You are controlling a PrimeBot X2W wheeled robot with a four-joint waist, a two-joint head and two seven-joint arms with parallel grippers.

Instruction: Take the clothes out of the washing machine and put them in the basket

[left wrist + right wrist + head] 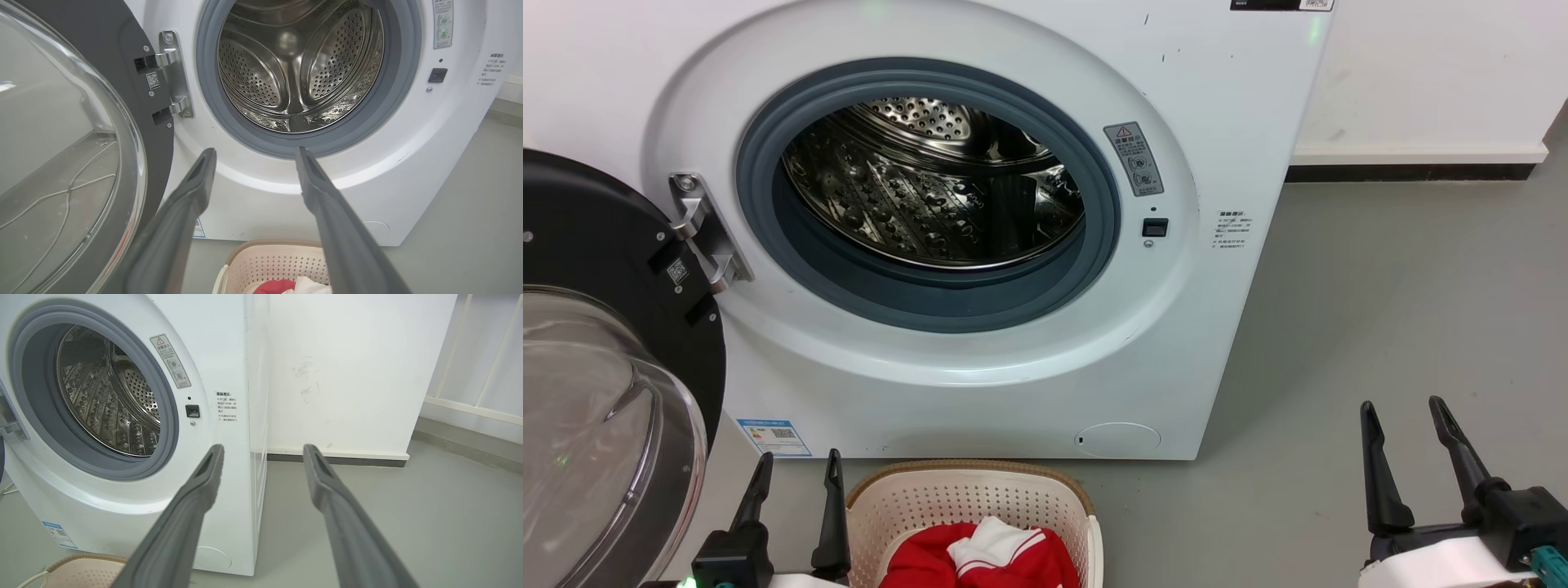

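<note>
head view: washing machine [1013, 392] stands straight ahead. its door [613, 245] is swung wide open on the robot's left, glass bowl toward the camera. drum [931, 188] shows bare, shiny perforated steel behind the grey rubber seal [915, 302]. basket [968, 469] sits on the grey floor [1380, 286] just in front of the machine's base, below the porthole. clothes [931, 563] lie inside the basket, a plain red piece with the red-and-white striped piece bunched on top; the lower part is cut off by the frame edge.

left gripper [799, 454] hovers just beside the basket's left rim, pointing up toward the machine, moderately spread and holding nothing. right gripper [1401, 403] hangs over bare floor well to the right of machine and basket, likewise spread and holding nothing.

left wrist view: its fingers [184, 204] frame the lower seal of the porthole, with the basket and a strip of red and white fabric below them.

right wrist view: that arm's fingers [196, 490] straddle the machine's right front corner, with a white wall [347, 375] behind and the basket's corner at lower left.
</note>
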